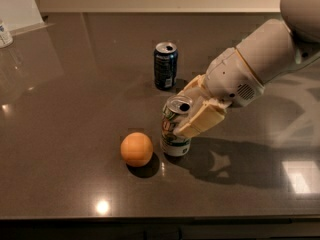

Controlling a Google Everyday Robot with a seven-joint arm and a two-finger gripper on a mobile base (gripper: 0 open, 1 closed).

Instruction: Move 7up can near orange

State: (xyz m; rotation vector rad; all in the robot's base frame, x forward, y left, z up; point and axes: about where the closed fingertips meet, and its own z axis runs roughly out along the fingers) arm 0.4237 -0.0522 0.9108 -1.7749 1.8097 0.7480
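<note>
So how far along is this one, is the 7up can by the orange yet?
Mostly done: the 7up can stands just beside the orange, a narrow gap between them, apparently resting on the table. In hand: the gripper is releasing the can, fingers opening around its upper half. Left: finish letting go and pull the arm clear.

The white arm (270, 54) (grille (245, 91) near its wrist) is ending in a pale-yellow gripper (183, 115) releasing the 7up can (172, 142).
</note>
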